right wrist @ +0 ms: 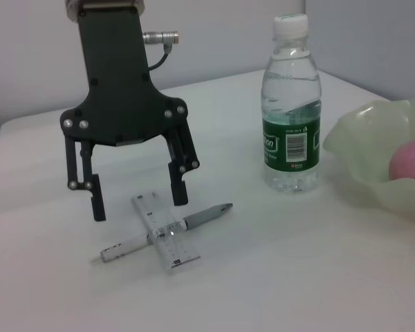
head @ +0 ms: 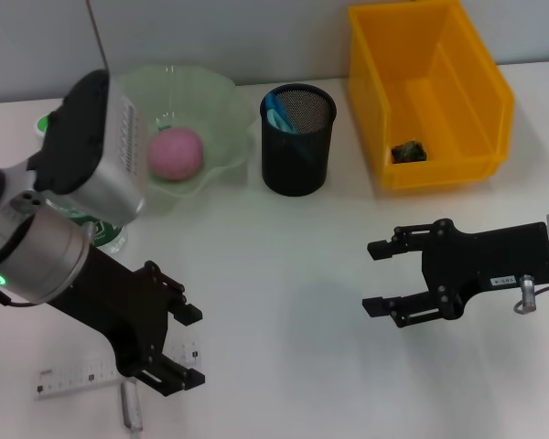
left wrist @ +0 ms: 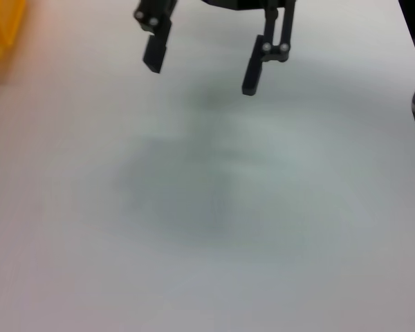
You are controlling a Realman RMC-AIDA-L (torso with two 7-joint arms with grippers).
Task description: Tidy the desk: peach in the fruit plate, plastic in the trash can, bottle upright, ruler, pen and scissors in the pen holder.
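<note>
White plastic ruler (right wrist: pixel 164 231) and grey pen (right wrist: pixel 159 235) are lying crossed on the table (head: pixel 284 274), the ruler resting over the pen, directly beneath the left gripper (right wrist: pixel 134 204). That gripper is hanging just above them with its fingers spread wide and holding nothing. To do this pick well, I judge it should be lowering straight down so that the fingers straddle the pen alone, closing across its narrow barrel without pinning the ruler on top. Beyond the gripper, the bottle (right wrist: pixel 291 104) is already standing upright and the peach (head: pixel 175 153) is sitting in the plate (head: pixel 224 110). The right gripper (head: pixel 389 277) is hovering over bare table near the holder (head: pixel 296 139), open too and empty.
</note>
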